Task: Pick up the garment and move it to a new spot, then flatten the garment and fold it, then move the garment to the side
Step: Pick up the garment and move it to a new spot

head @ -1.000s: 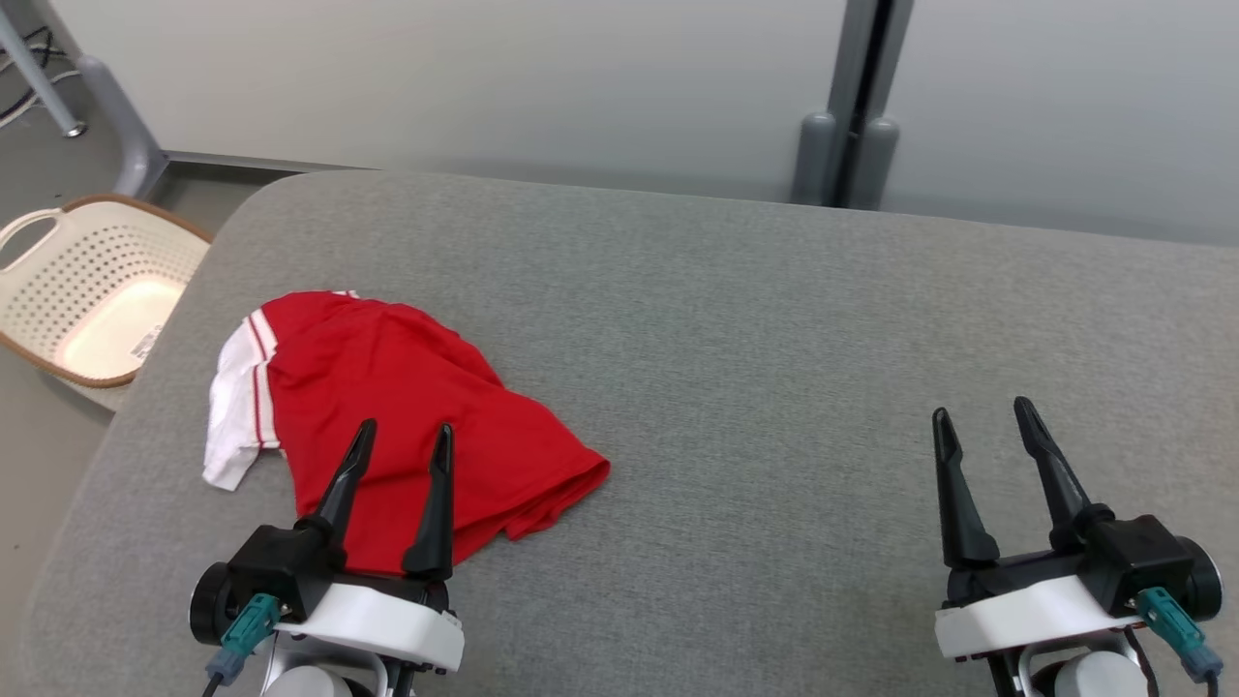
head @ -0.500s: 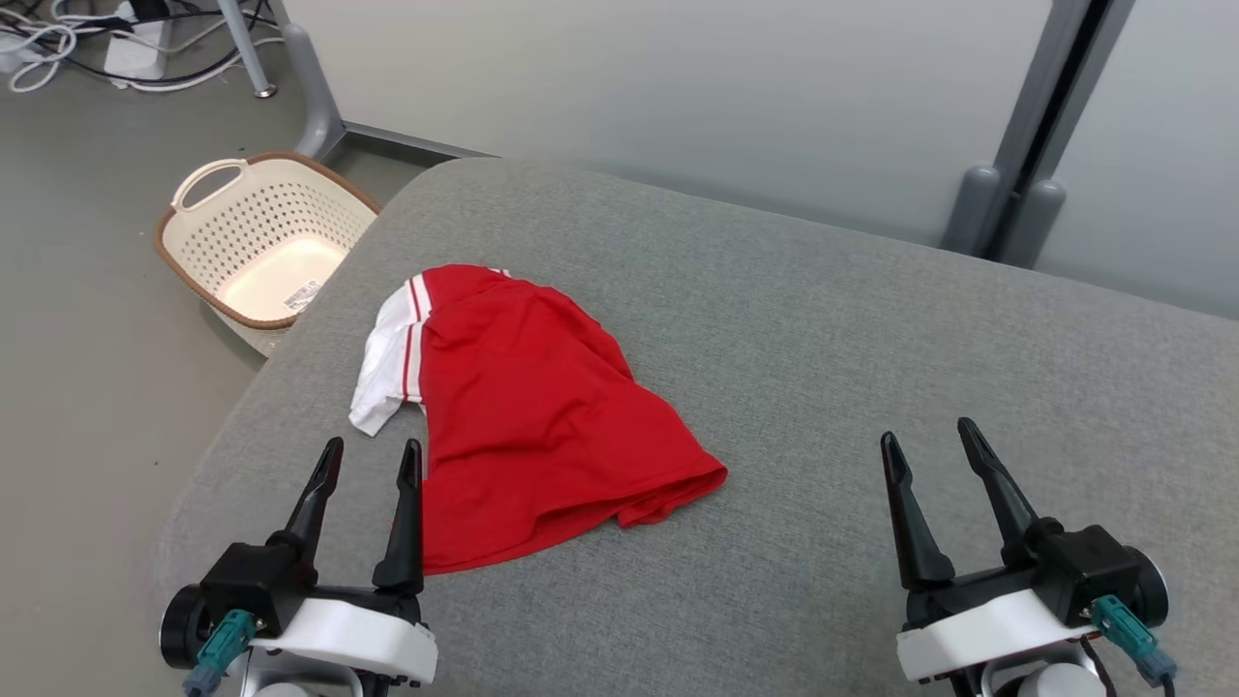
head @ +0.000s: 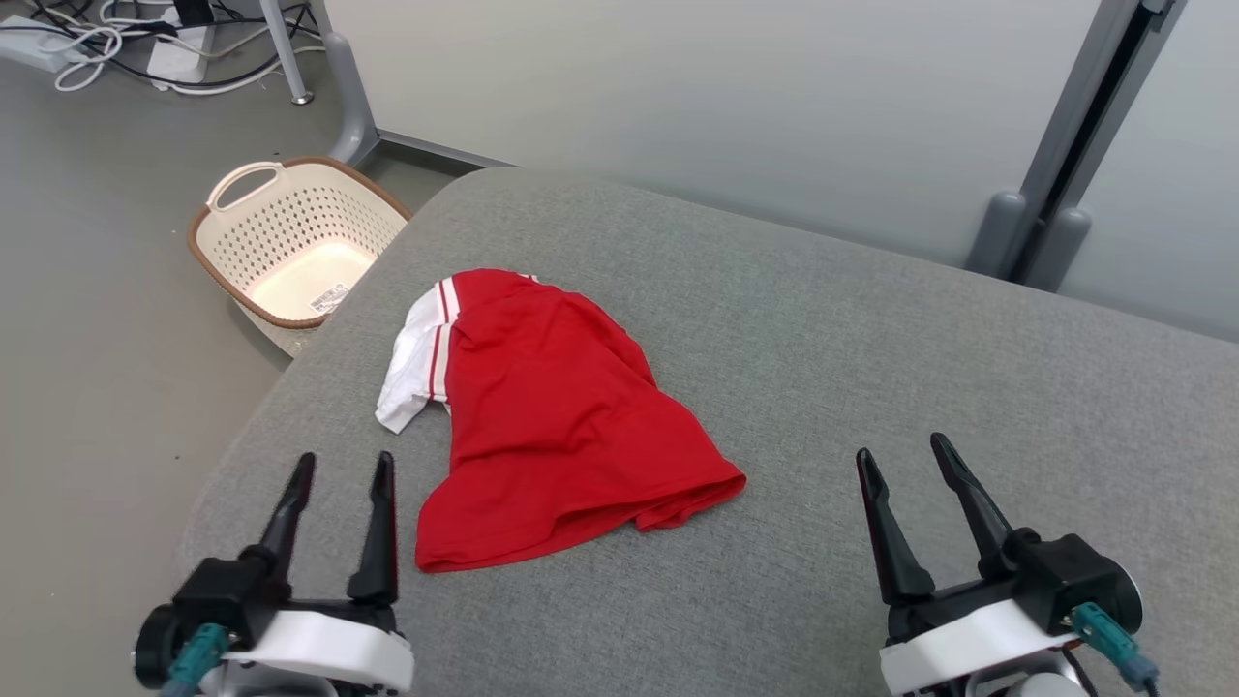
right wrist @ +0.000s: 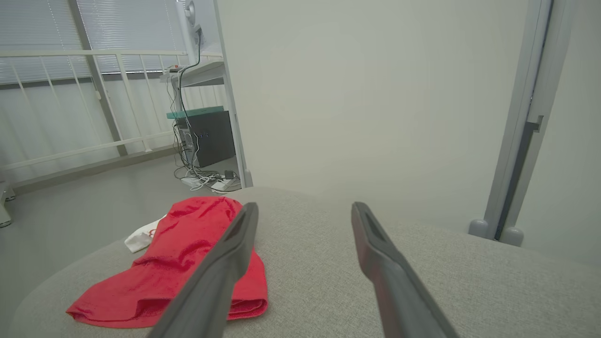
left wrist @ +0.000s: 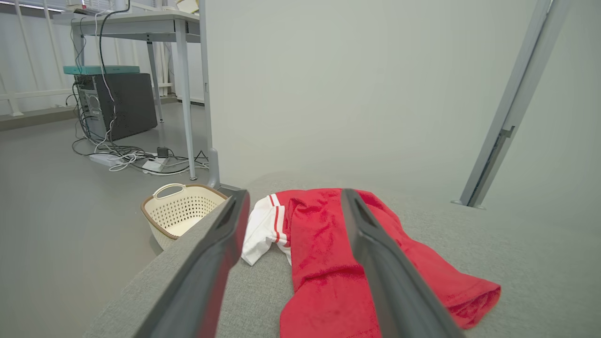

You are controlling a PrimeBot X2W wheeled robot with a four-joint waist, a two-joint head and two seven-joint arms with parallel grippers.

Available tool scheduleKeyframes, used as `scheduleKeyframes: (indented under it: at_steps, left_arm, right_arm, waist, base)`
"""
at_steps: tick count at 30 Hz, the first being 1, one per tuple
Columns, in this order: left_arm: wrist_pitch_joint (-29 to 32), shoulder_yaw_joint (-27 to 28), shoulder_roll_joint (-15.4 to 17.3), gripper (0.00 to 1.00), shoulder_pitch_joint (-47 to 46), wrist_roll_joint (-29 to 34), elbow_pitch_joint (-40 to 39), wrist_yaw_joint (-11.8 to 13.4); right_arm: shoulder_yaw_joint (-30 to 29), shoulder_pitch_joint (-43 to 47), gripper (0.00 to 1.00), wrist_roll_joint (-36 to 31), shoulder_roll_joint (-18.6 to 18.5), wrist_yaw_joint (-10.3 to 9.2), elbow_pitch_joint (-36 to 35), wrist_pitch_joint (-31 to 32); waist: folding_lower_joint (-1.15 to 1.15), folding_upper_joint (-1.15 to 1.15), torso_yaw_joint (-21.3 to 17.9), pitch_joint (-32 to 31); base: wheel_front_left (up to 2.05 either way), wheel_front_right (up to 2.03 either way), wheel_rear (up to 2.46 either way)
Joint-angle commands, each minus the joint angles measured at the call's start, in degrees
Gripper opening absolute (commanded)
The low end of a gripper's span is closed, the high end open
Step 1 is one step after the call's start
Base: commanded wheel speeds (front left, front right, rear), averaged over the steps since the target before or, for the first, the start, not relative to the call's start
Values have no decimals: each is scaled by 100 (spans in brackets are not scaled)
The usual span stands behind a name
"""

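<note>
While one garment [head: 561,426] lies crumpled, both left tool [head: 347,457] and right tool [head: 899,445] gape empty.

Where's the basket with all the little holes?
Head view, upper left: the basket sits on the floor beside the grey table, just past the red garment.

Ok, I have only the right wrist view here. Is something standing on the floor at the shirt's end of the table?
Observer: Yes, a cream laundry basket with a brown rim stands on the floor by the table corner nearest the red shirt.
Operator: And my other arm?
Observer: The left claw is open, beside the shirt's near hem, apart from it.
Operator: Any shirt detail I miss?
Observer: Its white sleeve has red stripes.
</note>
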Motion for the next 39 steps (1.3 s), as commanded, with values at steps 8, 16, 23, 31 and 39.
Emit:
scheduleKeyframes:
  at_steps: [8, 16, 23, 31, 39]
  left_arm:
    - [1, 527, 16, 100, -304, -126, 117, -196]
    - [4, 842, 242, 100, -1125, -28, 1285, -229]
    - [416, 475, 626, 100, -2236, -422, 2467, -427]
    - [959, -579, 1232, 100, -3203, -1005, 3214, -432]
    - [1401, -966, 1379, 100, -3697, -1571, 3997, -433]
  right_arm:
    - [-148, -183, 100, 76, -20, -9, -19, -5]
    - [-457, -462, 100, -66, -17, -7, -107, -5]
    - [-598, -701, 100, -378, -19, -7, -247, -5]
    - [-614, -887, 100, -601, -19, -7, -439, -6]
    - [-539, -994, 100, -777, -17, -7, -535, -5]
  waist:
    - [0, 0, -256, 361]
    - [0, 0, -559, 1010]
    - [0, 0, -790, 1635]
    - [0, 0, -1023, 2190]
    - [0, 0, -1228, 2492]
  base:
    - [0, 0, 0]
    - [0, 0, 0]
    - [0, 0, 0]
    - [0, 0, 0]
    - [0, 0, 0]
